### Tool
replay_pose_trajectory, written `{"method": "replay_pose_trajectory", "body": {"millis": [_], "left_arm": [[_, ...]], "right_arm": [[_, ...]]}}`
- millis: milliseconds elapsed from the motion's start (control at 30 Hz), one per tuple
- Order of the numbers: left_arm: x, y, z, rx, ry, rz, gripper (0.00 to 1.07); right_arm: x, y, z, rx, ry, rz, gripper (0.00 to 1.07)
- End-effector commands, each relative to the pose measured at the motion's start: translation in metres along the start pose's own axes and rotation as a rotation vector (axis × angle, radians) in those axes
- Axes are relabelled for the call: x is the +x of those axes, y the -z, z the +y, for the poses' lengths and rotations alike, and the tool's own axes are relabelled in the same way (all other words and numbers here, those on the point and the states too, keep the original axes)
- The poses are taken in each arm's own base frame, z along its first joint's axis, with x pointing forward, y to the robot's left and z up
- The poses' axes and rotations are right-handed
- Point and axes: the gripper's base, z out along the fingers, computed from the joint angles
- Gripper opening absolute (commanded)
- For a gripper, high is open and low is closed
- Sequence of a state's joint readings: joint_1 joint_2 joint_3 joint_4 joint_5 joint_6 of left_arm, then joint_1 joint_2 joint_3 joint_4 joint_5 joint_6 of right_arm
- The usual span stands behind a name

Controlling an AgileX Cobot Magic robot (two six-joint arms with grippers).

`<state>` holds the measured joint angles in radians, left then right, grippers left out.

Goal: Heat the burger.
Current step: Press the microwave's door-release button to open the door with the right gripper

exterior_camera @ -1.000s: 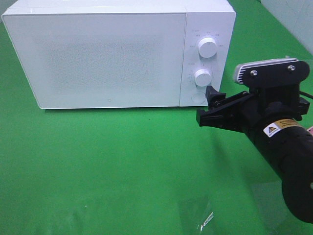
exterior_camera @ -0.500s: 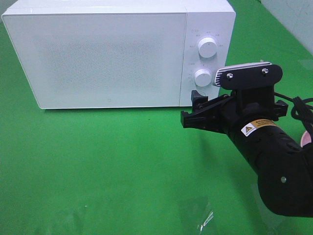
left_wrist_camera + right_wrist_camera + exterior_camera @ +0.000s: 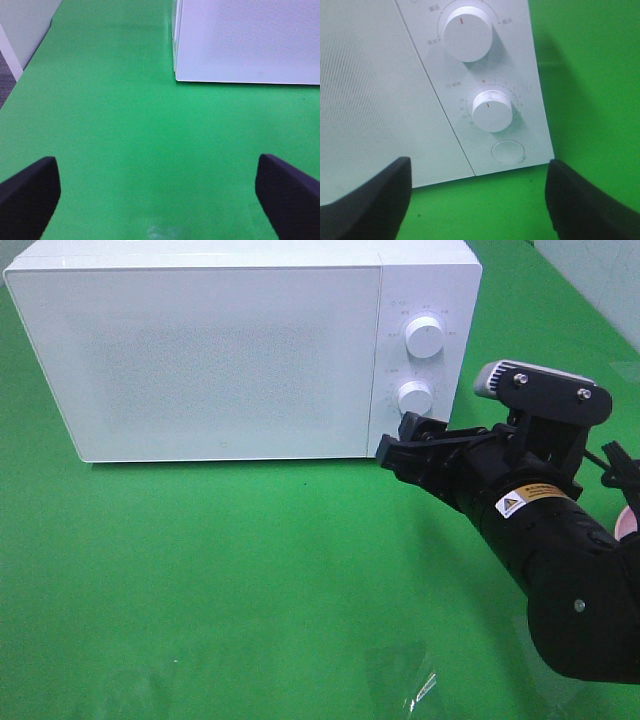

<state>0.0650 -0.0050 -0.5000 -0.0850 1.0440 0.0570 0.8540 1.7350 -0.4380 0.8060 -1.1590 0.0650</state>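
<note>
The burger is not in view. The white microwave (image 3: 220, 350) stands at the back with its door shut. My right gripper (image 3: 402, 443) is open and empty, just in front of the lower right corner of the control panel. In the right wrist view the gripper (image 3: 477, 170) has its fingers (image 3: 375, 200) wide apart, framing the lower knob (image 3: 492, 111) and the round door button (image 3: 507, 151). My left gripper (image 3: 157, 185) is open and empty, held back from the microwave, out of the head camera's view.
The upper knob (image 3: 425, 337) and lower knob (image 3: 414, 398) sit on the panel. A sliver of a pink plate (image 3: 628, 523) shows at the right edge behind my right arm. Green mat (image 3: 200, 570) covers the table. A clear wrapper scrap (image 3: 420, 688) lies near the front.
My right gripper has moved left toward the microwave's control panel, and its fingers now sit right in front of the lower corner of the panel. The microwave has not changed.
</note>
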Motion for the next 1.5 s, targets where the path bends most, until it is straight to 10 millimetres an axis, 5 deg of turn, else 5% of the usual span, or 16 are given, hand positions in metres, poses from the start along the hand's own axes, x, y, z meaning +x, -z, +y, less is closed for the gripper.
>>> {"method": "replay_pose_trajectory", "body": {"millis": [33,200,367,633,1200,1500], "left_arm": [[0.001,0.002,-0.001,0.005,0.007,-0.025,0.98],[0.001,0.002,-0.001,0.005,0.007,-0.025,0.98],[0.001,0.002,-0.001,0.005,0.007,-0.025,0.98],[0.001,0.002,-0.001,0.005,0.007,-0.025,0.98],[0.001,0.002,-0.001,0.005,0.007,-0.025,0.98],[0.001,0.002,-0.001,0.005,0.008,-0.025,0.98]], "right_arm": [[-0.002,-0.002,0.002,-0.007,-0.173,-0.014,0.64],[-0.002,-0.002,0.002,-0.01,-0.546,-0.014,0.47],[-0.002,-0.002,0.002,-0.011,-0.722,-0.013,0.38],[0.004,-0.001,0.002,0.027,-1.072,0.05,0.02],[0.01,-0.01,-0.014,0.152,-1.22,0.114,0.0],[0.016,-0.044,-0.019,0.119,-1.238,0.137,0.0]]}}
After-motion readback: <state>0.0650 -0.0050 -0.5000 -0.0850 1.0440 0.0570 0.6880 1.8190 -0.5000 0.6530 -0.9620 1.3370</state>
